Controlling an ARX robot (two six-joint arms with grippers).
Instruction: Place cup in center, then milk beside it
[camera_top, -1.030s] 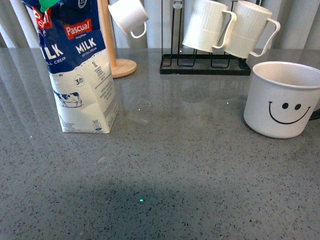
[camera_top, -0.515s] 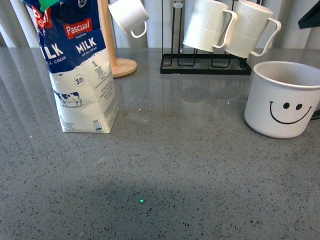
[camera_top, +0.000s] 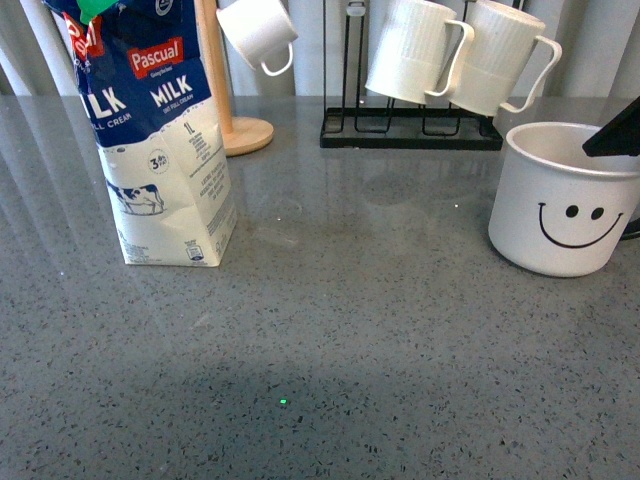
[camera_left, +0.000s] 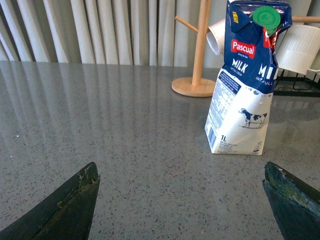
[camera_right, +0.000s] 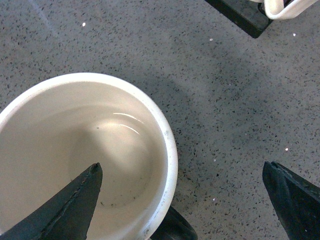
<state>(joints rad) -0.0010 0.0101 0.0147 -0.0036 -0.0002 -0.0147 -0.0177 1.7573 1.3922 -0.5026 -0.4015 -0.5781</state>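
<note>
The cup (camera_top: 560, 205), off-white with a black smiley face, stands at the right edge of the front view. Its black handle (camera_right: 172, 227) shows in the right wrist view, where the cup (camera_right: 150, 125) is seen from above. My right gripper (camera_right: 182, 187) is open above its rim, one finger over the inside, the other outside over the table; a dark tip (camera_top: 615, 132) shows in the front view. The milk (camera_top: 155, 130), a blue and white Pascual carton with a green cap, stands upright at the left. My left gripper (camera_left: 182, 192) is open, low over the table, short of the milk (camera_left: 245, 85).
A black rack (camera_top: 410, 130) with two ribbed white mugs (camera_top: 415, 50) stands behind the cup. A wooden mug tree (camera_top: 235, 125) with a small white cup (camera_top: 258, 32) stands behind the milk. Grey speckled table (camera_top: 350, 300) lies between carton and cup.
My right gripper has come down from the upper right edge of the front view to the cup's rim. The cup and the milk have not moved.
</note>
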